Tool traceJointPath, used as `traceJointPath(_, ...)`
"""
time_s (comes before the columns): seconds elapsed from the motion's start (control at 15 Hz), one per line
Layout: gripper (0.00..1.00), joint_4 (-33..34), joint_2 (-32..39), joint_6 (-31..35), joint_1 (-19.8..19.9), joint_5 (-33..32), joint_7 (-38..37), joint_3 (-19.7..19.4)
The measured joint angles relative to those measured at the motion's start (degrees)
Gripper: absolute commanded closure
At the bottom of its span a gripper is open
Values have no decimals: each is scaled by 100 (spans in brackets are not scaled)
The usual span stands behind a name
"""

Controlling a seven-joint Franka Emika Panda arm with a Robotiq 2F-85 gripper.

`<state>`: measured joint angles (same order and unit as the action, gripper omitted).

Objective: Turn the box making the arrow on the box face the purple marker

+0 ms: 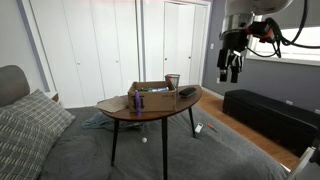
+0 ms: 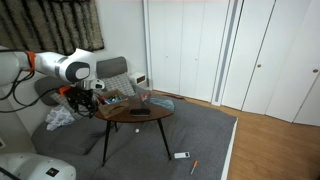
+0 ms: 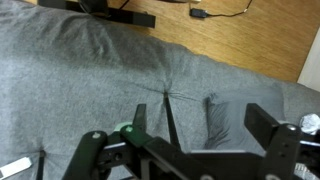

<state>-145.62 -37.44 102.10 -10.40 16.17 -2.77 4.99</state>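
box (image 1: pixel 152 93) sits on the table (image 1: pixel 120 112), with the purple marker (image 1: pixel 137 101) upright on the table just beside its wall. the pincer (image 1: pixel 232 72) hangs off the table's edge, above table height, fingers spread, over grey fabric (image 3: pixel 100 70).

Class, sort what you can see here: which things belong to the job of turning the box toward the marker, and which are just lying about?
Job: box; purple marker; gripper.
Lying about: glass cup; dark flat object; plaid pillow.
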Motion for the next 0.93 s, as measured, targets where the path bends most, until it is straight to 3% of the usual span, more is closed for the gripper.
traceJointPath(0.33,0,1064,821,0,148,-944,894,9)
traceJointPath(0.93,0,2960,2908,487,-187,-1734,2393,451)
